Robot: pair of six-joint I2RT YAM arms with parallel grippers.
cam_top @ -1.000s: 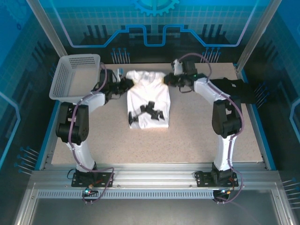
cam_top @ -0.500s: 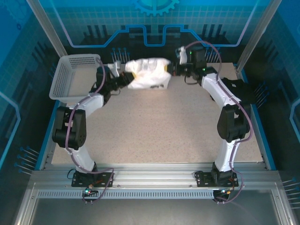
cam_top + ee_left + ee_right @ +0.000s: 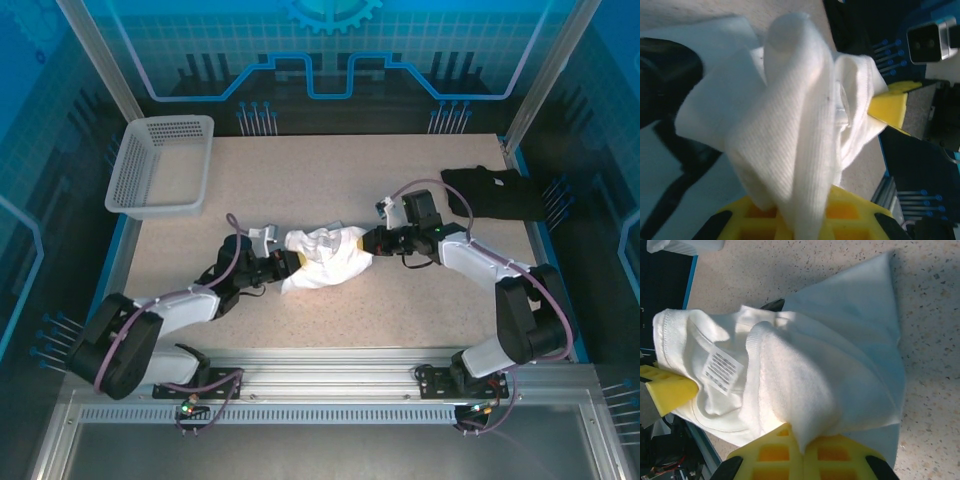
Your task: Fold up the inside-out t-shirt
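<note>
Over the near middle of the table (image 3: 330, 190), we are seeing the white t-shirt (image 3: 325, 257) bunching into a wrinkled heap. The left gripper (image 3: 290, 262) is clamping its left end and the right gripper (image 3: 368, 243) its right end. A printed care label (image 3: 720, 371) is showing inside.

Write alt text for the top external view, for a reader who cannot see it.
Two robot arms hold a bunched white t-shirt between them, the left tool and right tool each shut on one end. A white basket sits back left; a black garment lies back right.
</note>
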